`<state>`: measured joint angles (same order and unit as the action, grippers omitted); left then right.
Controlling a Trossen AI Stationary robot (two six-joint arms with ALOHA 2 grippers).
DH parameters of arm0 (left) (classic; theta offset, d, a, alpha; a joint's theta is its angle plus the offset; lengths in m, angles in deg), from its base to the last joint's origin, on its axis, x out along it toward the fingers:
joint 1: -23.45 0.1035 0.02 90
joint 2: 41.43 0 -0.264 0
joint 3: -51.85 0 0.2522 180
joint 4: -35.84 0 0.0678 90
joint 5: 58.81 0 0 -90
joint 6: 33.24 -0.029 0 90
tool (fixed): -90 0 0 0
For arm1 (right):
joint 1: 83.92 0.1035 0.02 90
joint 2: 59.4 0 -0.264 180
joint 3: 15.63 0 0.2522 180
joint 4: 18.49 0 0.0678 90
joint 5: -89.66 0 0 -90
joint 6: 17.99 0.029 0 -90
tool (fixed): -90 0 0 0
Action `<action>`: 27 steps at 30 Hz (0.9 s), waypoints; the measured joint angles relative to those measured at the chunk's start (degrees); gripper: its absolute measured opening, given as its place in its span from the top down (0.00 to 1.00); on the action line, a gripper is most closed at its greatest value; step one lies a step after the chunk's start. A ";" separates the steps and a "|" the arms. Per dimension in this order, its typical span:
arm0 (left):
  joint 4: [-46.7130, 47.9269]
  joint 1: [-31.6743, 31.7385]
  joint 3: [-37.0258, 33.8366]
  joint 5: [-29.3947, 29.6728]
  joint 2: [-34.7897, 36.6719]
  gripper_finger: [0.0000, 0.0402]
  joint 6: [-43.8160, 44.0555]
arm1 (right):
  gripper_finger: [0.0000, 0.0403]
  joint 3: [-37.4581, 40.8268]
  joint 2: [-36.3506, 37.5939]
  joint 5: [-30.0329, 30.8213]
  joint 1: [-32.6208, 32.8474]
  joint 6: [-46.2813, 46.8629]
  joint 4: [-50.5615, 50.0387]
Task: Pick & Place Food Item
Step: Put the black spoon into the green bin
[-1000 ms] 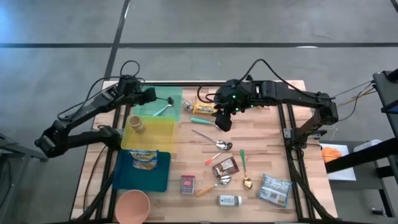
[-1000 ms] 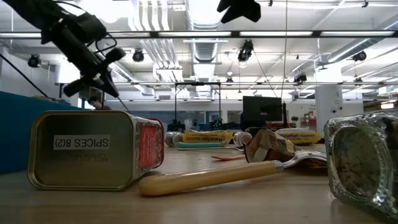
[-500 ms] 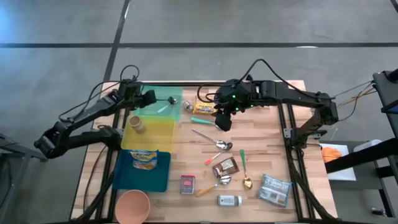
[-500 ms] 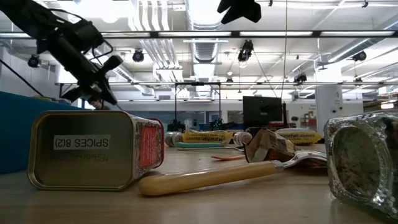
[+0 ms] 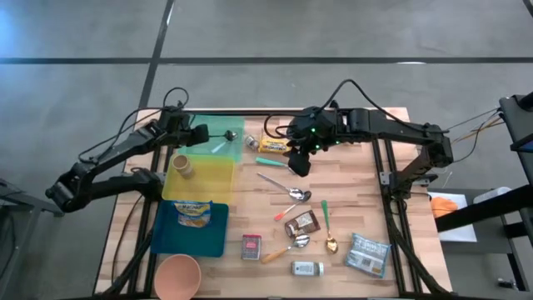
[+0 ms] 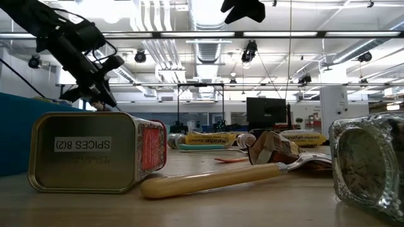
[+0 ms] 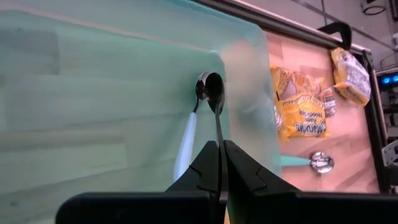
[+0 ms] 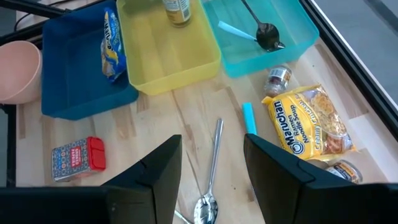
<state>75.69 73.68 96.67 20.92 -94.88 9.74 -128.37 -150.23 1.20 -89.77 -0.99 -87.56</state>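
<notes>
Three bins [image 5: 198,179] in a row at table's left — noodle packet [image 5: 276,146] right of them, spoons [image 5: 293,194] mid-table.

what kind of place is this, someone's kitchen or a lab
Most likely a robotics lab, not a kitchen: an open hall with ceiling ducts, a monitor behind, and a wooden table of sorting bins between two arms.

Robotics lab, open-plan industrial hall.
Seen in low view: exposed ceiling ducts [image 6: 208,47], rows of strip lights [image 6: 151,16], hanging cables, dark monitor [image 6: 265,113] on far bench. Seen from above: grey concrete floor [image 5: 266,33] around wooden table [image 5: 350,200] on metal frame, strewn with test groceries and coloured bins [image 5: 200,171].
</notes>
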 joint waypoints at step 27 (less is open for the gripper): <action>4.92 0.01 -0.23 0.46 -0.34 0.98 -4.26 | 0.57 0.00 0.00 -0.07 1.61 0.19 -1.55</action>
<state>80.61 73.69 96.44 21.37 -95.22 5.48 -128.37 -150.23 1.13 -88.16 -0.80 -89.12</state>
